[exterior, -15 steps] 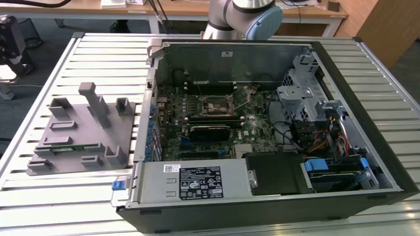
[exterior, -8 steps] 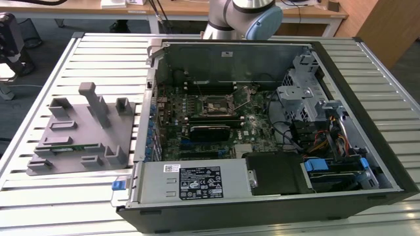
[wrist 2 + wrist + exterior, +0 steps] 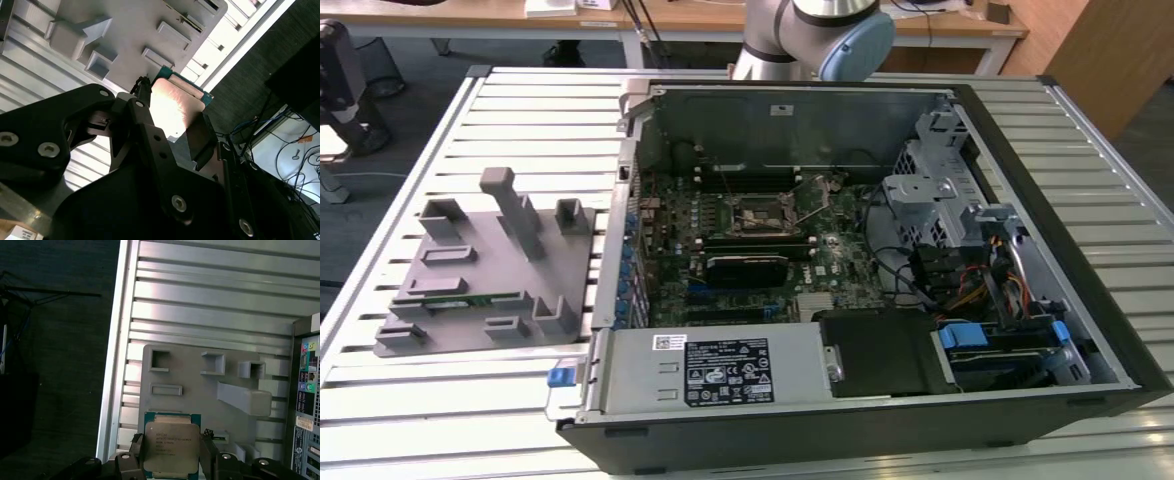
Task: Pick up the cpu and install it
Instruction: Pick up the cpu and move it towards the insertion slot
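- The slatted metal tabletop (image 3: pixel 414 370) carries everything; past its far edge stand pale wooden desks (image 3: pixel 667 20); dark floor (image 3: pixel 387 140) runs along the exterior view's left, and in the first wrist view it lies beyond the tabletop's bright edge rail.
- Toward the exterior view's left a grey holder plate (image 3: pixel 480 270) lies flat on the slats; raised blocks and open pockets are moulded into it; a narrow green memory stick (image 3: pixel 460 300) sits in a slot near its front edge.
- Just beside the plate, toward the exterior view's right, an open computer case (image 3: pixel 1014 400) lies on its side and takes up most of the tabletop.
- Inside the case, from the exterior view's left to its right: a green motherboard (image 3: pixel 680 260) with a dark square socket (image 3: pixel 767 215) near its middle; a silver power supply box (image 3: pixel 707 370) along the near wall; a black drive bay (image 3: pixel 887 350) beside that box; a bundle of coloured cables (image 3: pixel 974 270) against the right wall.
- The robot arm (image 3: pixel 821 30) rises behind the case's far wall.
- In both wrist views the gripper (image 3: pixel 172 462) pinches the cpu (image 3: pixel 171 447) by two opposite edges, with black fingers (image 3: pixel 136 460) pressed to either side; the chip's shiny metal top and green-blue rim face the first wrist view's camera; the cpu hangs in the air over the holder plate, apart from it, near the side of the plate closest to the tabletop's edge rail; it is not in the socket.
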`<state>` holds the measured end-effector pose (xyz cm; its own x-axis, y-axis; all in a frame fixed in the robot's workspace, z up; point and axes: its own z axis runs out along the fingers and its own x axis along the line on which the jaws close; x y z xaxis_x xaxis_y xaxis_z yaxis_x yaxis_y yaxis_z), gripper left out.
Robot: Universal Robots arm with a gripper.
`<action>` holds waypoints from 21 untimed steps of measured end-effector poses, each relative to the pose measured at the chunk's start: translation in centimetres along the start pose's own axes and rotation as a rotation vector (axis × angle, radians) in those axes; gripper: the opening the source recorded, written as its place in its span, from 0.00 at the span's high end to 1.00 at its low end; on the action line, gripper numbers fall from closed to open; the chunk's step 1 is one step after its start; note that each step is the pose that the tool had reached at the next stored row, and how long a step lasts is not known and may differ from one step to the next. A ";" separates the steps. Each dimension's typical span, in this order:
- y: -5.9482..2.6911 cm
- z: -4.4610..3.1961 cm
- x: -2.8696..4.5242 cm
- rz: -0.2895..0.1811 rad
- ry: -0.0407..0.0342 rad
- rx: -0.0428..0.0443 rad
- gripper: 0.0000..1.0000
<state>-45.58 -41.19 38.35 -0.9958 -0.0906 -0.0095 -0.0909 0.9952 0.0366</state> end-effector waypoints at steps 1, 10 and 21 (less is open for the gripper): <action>0.00 -0.05 0.00 0.000 0.0000 0.0000 0.47; 0.02 -0.57 0.00 0.000 -0.0001 0.0000 0.47; -0.10 -0.60 -1.39 0.000 0.0023 -0.0002 0.47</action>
<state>-44.20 -41.19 38.96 -0.9959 -0.0903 -0.0071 -0.0905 0.9952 0.0368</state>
